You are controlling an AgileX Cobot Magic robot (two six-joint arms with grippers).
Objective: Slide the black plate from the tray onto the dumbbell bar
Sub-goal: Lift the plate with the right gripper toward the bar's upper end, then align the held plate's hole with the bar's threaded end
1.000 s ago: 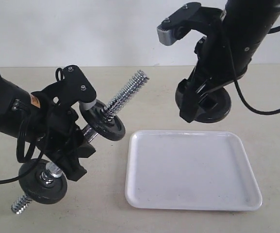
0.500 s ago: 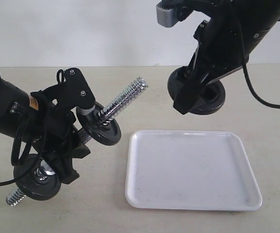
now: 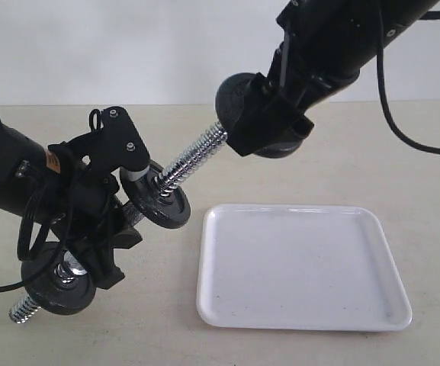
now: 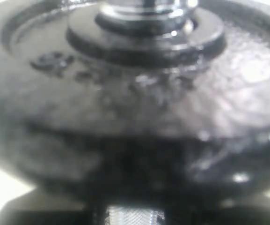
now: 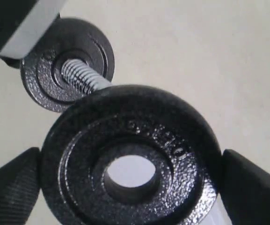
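The right gripper [image 3: 269, 130], clamping the black plate [image 3: 235, 97], is swinging across to meet the threaded tip of the dumbbell bar [image 3: 193, 156], which the left gripper [image 3: 109, 244] is clenching mid-shaft; threading the hole likely comes next.

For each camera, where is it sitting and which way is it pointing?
Exterior: off the arms, facing the table; shows tray, dumbbell bar, left gripper, right gripper.
Left wrist: on the left arm, close against a blurred disc on the bar; little gripper visible.
Right wrist: on the right arm, looking past the black plate between its fingers toward the bar's threaded end.
Shared: exterior and right wrist both show that plate near the bar's tip.
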